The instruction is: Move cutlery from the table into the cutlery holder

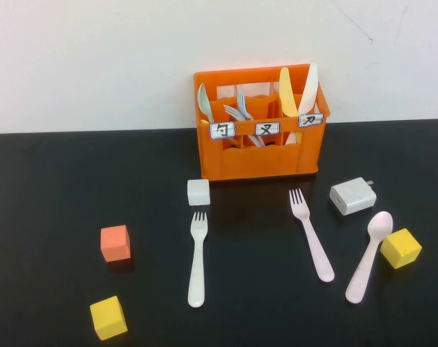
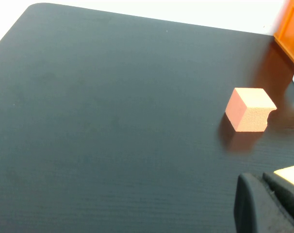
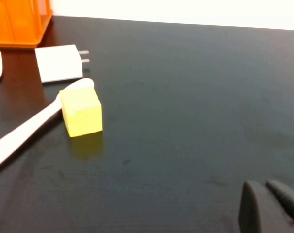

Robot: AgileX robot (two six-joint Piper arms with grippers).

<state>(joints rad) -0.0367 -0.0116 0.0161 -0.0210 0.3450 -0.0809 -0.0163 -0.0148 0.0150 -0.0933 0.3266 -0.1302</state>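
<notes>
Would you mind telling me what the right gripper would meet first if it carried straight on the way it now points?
Probably nothing: ahead of the right gripper lies bare table; the yellow cube sits off to the side.

Orange cube (image 1: pixel 115 243), two yellow cubes (image 1: pixel 108 317), white cube (image 1: pixel 198 192), charger (image 1: pixel 353 196).

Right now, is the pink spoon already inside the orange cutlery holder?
No, the pink spoon lies on the table, in front of the cutlery holder.

The cutlery holder (image 1: pixel 259 123) stands at the surface's (image 1: pixel 53 188) back; before it lie two forks (image 1: pixel 197 259) (image 1: pixel 311 234), with a spoon (image 1: pixel 368 256) rightmost, perhaps touching a cube (image 1: pixel 400 248).

Both tools sit at the near edge: left tool (image 2: pixel 270 206) by the left cubes, right tool (image 3: pixel 270 206) right of the spoon.
</notes>
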